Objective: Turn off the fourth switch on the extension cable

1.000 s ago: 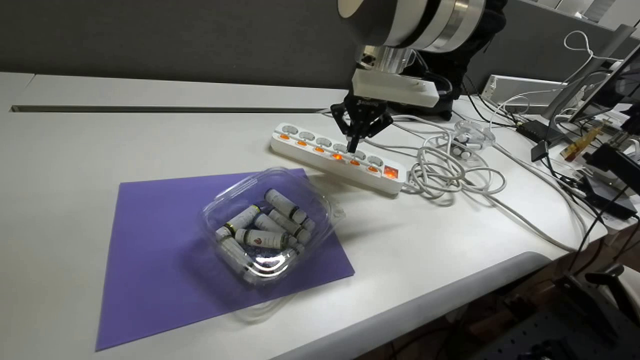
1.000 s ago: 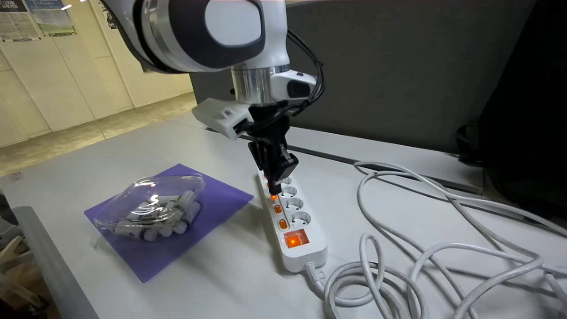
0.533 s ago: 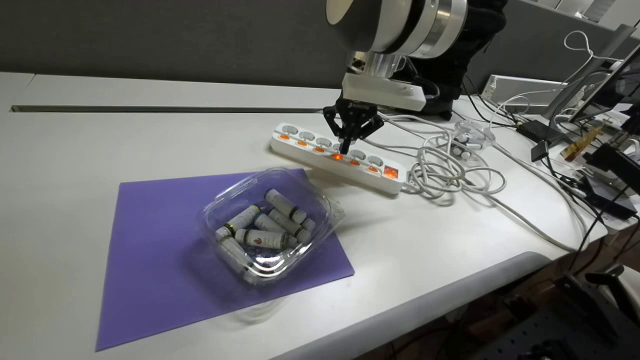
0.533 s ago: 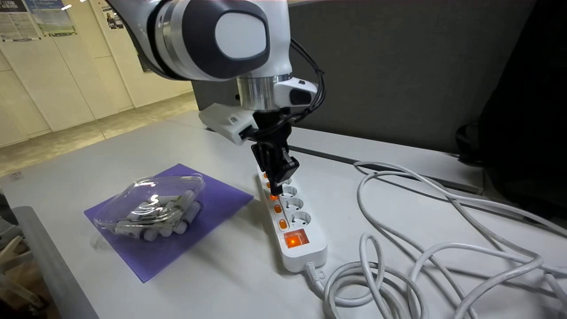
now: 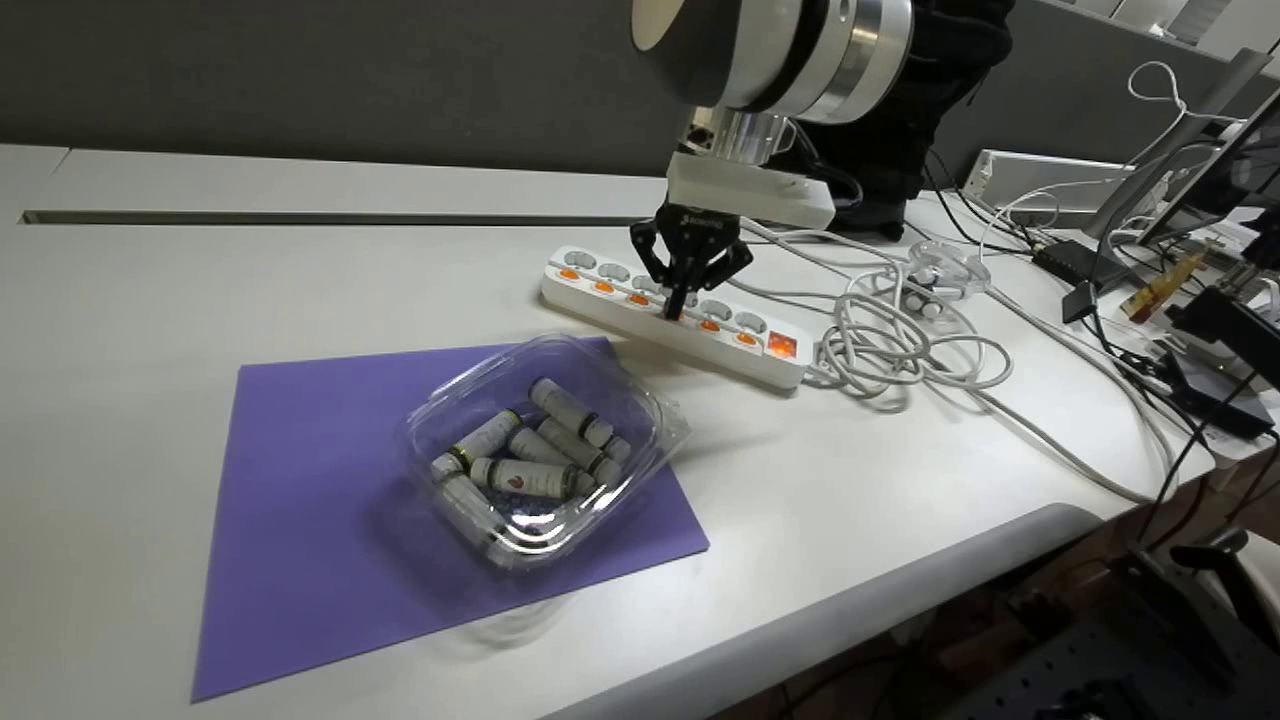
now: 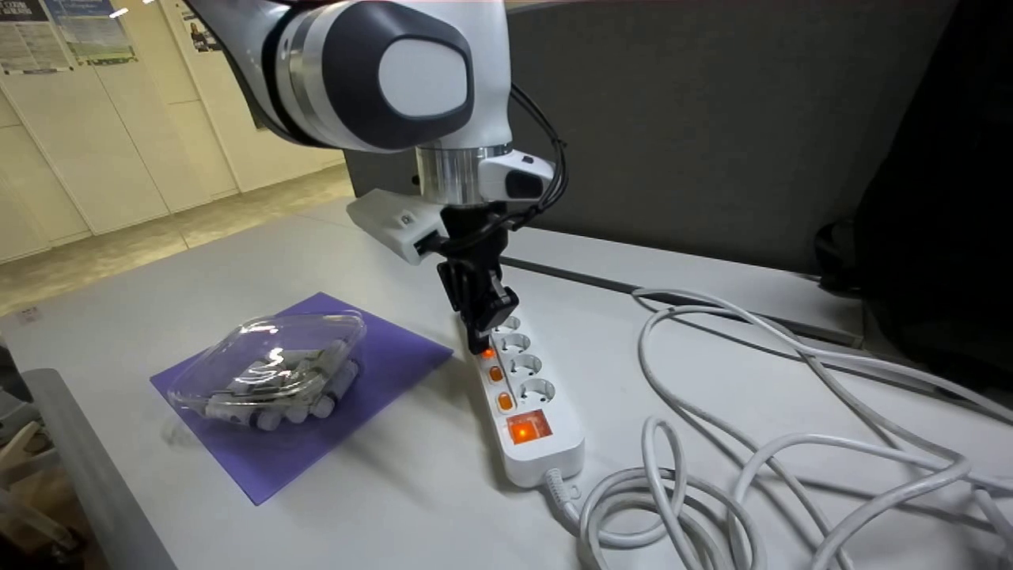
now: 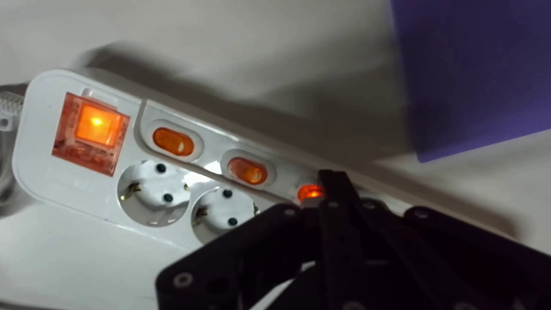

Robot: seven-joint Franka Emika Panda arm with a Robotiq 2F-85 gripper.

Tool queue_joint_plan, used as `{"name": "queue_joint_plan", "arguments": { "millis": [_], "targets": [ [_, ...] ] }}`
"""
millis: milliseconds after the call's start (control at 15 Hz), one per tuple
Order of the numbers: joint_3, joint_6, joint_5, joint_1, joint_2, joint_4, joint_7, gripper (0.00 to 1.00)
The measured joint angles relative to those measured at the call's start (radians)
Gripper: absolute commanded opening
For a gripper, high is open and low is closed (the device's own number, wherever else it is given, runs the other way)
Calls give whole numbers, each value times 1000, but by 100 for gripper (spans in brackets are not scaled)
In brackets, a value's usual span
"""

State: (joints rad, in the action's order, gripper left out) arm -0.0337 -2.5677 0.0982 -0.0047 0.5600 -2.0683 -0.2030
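The white extension cable [image 5: 735, 362] lies diagonally on the table in both exterior views, with a row of sockets and small orange switches. Its large main switch [image 7: 97, 125] glows. One small switch [image 7: 309, 192], third from the main switch, is brightly lit; the neighbouring switches [image 7: 247, 170] are duller. My gripper [image 5: 674, 312] points down with its fingers together and nothing held. In the wrist view my gripper [image 7: 338, 178] covers one end of the lit switch. In an exterior view the lit switch [image 6: 488, 353] shows just beside the fingertips. I cannot tell whether they touch it.
A clear plastic tray [image 5: 542, 547] with several small bottles [image 5: 525, 478] stands on a purple sheet [image 5: 300, 480] near the strip. A tangle of white cord [image 5: 885, 345] lies beyond the main-switch end. A grey partition [image 5: 350, 90] stands along the back.
My gripper has moved slightly left and down in both exterior views, staying near the lit switch in the switch row. The strip and tray have not moved.
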Motion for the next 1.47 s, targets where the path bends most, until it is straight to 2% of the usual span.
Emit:
{"name": "queue_joint_plan", "arguments": {
  "millis": [267, 533, 867, 1200, 1333, 1467],
  "targets": [
    [2, 20, 41, -5, 0, 3, 4, 0],
    [18, 52, 122, -41, 1, 10, 30, 0],
    [56, 151, 296, -148, 11, 30, 124, 0],
    [69, 310, 475, -271, 46, 67, 246, 0],
    [62, 356, 491, -294, 59, 84, 270, 0],
    [47, 362, 479, -285, 58, 88, 271, 0]
  ]
}}
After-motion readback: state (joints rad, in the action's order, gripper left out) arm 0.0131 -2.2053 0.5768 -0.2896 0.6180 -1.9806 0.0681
